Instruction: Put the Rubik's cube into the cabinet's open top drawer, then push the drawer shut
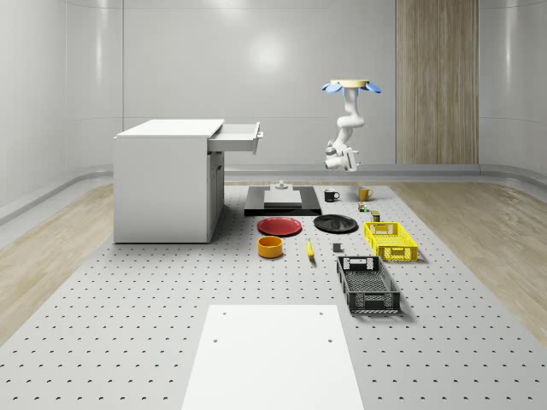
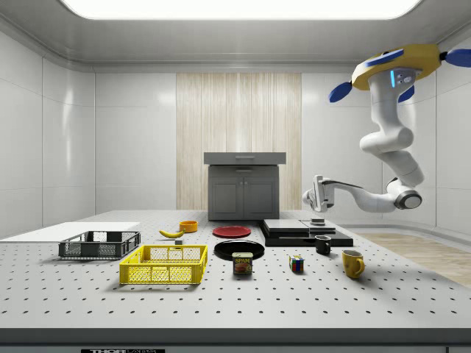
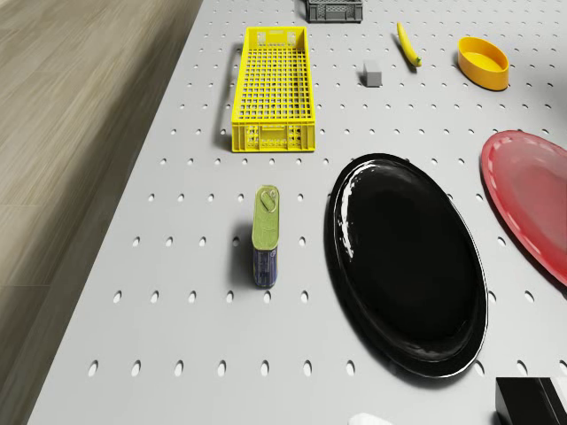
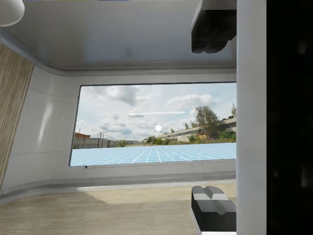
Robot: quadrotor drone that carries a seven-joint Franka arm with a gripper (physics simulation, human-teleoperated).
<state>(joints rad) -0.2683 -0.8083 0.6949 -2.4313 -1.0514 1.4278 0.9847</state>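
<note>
Drone (image 2: 401,70) hovers high over the table's far right end in the whole-scene view, above the mugs. Arm (image 2: 390,140) hangs down from it, bends at the elbow, then runs roughly level toward the cabinet side. Gripper (image 2: 316,194) is held sideways, well above the table, over the black platform (image 2: 305,234) area. In the wrist view two fingertips (image 4: 212,208) show with a wide gap between them, so fingers are apart, nothing held.

Cube (image 2: 296,263) sits on the table, small, multicoloured faces, upright, betw. the can (image 2: 242,262) and the yellow mug (image 2: 353,262); in the whole-scene view it's just beside the can (image 1: 374,207), near the yellow crate's (image 1: 391,240) far end. Well apart from the gripper.

Cabinet (image 1: 167,179) stands at the whole-scene view's left; top drawer (image 1: 238,137) is pulled out. Can't tell what's in it from here.

Containers: the yellow crate looks bare inside in the drone view (image 3: 273,88). Black crate (image 1: 367,284) nearer the camera, contents not clear. Orange bowl (image 1: 270,247) by the red plate (image 1: 279,225); black plate (image 3: 407,274) beside the can (image 3: 267,235), nothing on it. Banana (image 1: 309,249) and a small grey block (image 3: 371,74) lie loose on the table (image 1: 128,316). Black mug (image 1: 331,195) stands by the platform.
</note>
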